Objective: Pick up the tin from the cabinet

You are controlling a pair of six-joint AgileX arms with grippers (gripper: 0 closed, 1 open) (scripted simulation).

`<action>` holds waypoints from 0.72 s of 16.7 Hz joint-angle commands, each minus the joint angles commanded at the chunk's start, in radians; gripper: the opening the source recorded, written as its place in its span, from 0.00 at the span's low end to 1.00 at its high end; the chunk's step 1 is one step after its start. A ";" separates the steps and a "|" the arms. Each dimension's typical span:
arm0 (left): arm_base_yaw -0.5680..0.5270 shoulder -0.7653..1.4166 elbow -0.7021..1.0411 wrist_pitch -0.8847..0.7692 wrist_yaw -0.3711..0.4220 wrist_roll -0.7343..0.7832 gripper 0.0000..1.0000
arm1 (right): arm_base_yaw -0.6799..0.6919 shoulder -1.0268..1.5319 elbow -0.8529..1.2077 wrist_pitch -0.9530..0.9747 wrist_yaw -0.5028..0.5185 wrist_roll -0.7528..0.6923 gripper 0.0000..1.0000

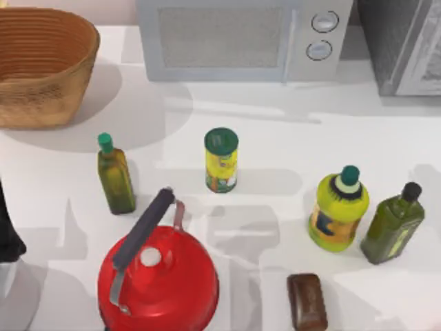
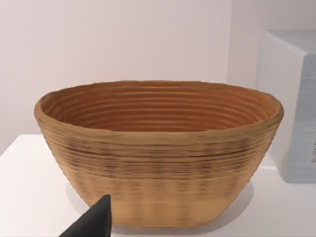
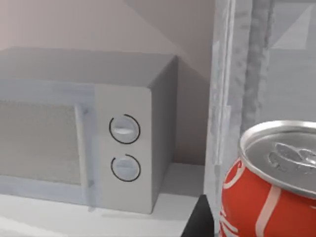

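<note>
- A rendered kitchen scene: a white counter [image 1: 275, 131] carries a microwave [image 1: 241, 38] and a red kettle [image 1: 158, 279].
- Oil bottles [image 1: 116, 176], a woven basket [image 1: 41, 65] and a dark-grey cabinet [image 1: 403, 45] complete the setting.

Left arm [image 1: 8, 241]: black, tapering body seen at the table's left edge, pale grey part below it. Matte black, pointed fingertip [image 2: 94, 219]. Another black fingertip [image 3: 200, 219], flat-sided.
</note>
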 joint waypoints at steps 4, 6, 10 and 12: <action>0.000 0.000 0.000 0.000 0.000 0.000 1.00 | -0.052 0.427 0.118 0.314 -0.188 0.006 0.00; 0.000 0.000 0.000 0.000 0.000 0.000 1.00 | -0.079 0.654 0.180 0.477 -0.286 0.008 0.00; 0.000 0.000 0.000 0.000 0.000 0.000 1.00 | -0.130 1.093 0.297 0.787 -0.472 0.012 0.00; 0.000 0.000 0.000 0.000 0.000 0.000 1.00 | -0.153 1.288 0.348 0.923 -0.554 0.013 0.00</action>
